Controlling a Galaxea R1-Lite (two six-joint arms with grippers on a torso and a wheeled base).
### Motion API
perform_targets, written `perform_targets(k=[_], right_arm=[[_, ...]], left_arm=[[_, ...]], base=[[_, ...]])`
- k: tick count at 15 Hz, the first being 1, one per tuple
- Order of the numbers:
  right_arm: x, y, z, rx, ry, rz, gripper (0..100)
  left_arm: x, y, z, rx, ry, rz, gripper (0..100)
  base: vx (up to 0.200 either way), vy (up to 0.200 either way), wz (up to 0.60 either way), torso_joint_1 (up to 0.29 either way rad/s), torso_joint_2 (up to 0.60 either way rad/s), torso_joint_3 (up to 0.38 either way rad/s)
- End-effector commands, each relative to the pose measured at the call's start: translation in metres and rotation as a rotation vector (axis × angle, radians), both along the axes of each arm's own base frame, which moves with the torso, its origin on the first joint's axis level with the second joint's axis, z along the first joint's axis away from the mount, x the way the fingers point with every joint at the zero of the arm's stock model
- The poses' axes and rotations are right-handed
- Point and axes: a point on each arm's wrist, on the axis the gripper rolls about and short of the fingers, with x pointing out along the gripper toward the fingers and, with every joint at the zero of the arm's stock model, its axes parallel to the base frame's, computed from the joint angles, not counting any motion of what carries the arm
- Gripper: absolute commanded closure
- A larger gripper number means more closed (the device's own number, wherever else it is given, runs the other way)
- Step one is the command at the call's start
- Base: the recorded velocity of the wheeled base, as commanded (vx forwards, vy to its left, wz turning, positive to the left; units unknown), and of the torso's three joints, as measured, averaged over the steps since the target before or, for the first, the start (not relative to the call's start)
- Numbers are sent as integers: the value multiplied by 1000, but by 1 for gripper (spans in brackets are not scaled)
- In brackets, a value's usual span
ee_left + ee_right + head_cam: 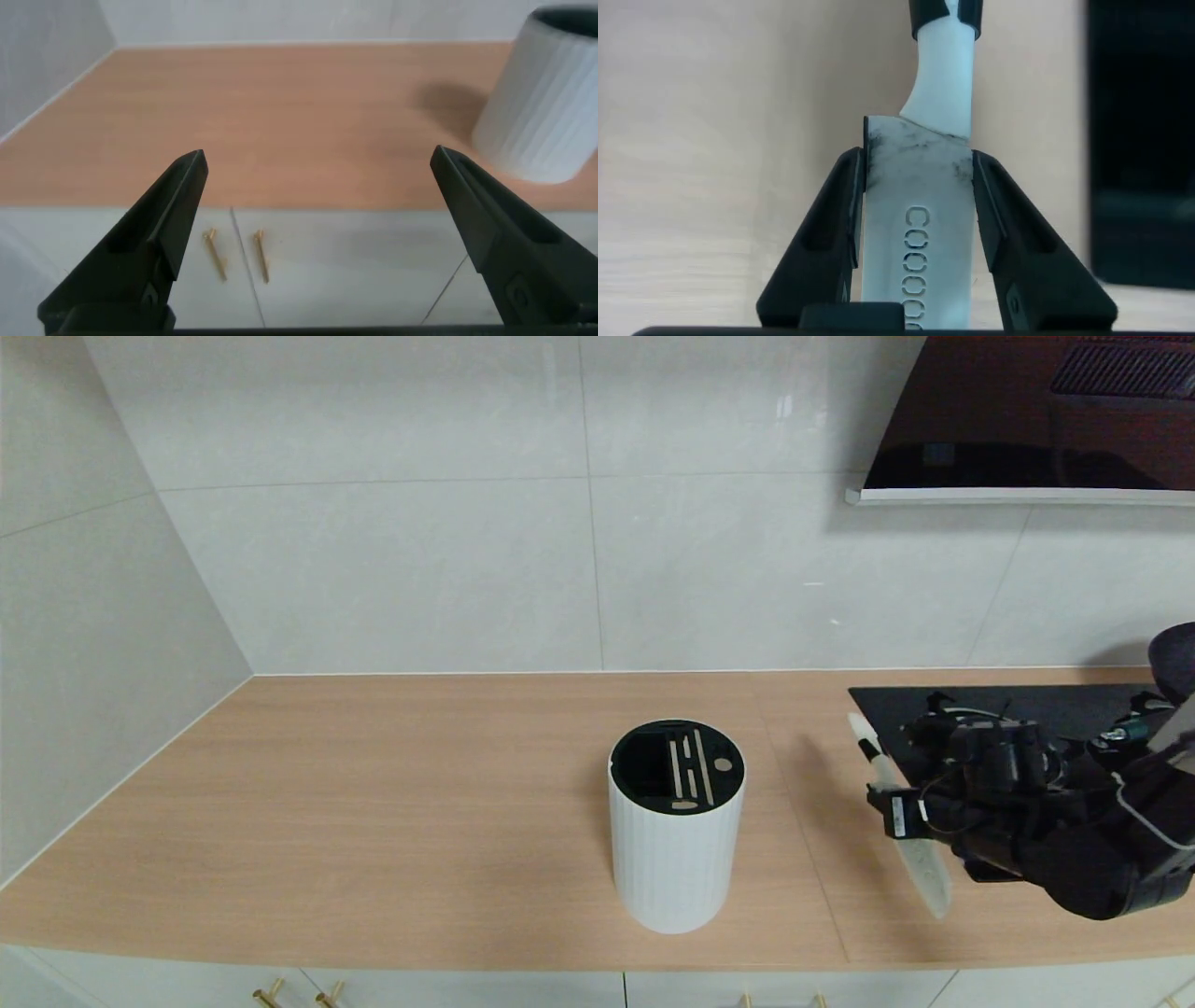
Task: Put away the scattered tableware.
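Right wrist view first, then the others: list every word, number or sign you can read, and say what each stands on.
On the knife, held in the right tool: a row of small rings along the blade, a pattern, not readable letters.
On the white holder: no print.
On the range hood: nothing readable.

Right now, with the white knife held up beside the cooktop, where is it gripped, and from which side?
Probably at the blade's heel, next to the handle, coming at a slant from above. The white knife is held above the counter by its two long edges; the right gripper straddles it there.
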Motion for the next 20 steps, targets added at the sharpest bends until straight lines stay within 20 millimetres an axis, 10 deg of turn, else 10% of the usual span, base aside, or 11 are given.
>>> perform_targets(k=[1, 2, 7, 13, 20], right_arm=[[-9, 6, 53, 28, -164, 26, 100], [-13, 17, 93, 49, -260, 58, 100], [-40, 58, 180, 116, -438, 200, 100], [-107, 114, 194, 149, -445, 367, 100], [-148, 172, 173, 200, -357, 534, 100]], left_arm=[[-5, -2, 24, 5, -4, -90, 0], [4, -5, 71, 5, 73, -261, 0], [119, -13, 165, -39, 270, -442, 0], [227, -94, 166, -459, 344, -749, 0], [251, -152, 127, -572, 349, -832, 0]], base=[[0, 0, 0, 0, 0, 0], [0, 0, 0, 0, 0, 0], [0, 0, 0, 0, 0, 0], [0, 0, 0, 0, 0, 0], [0, 0, 0, 0, 0, 0]])
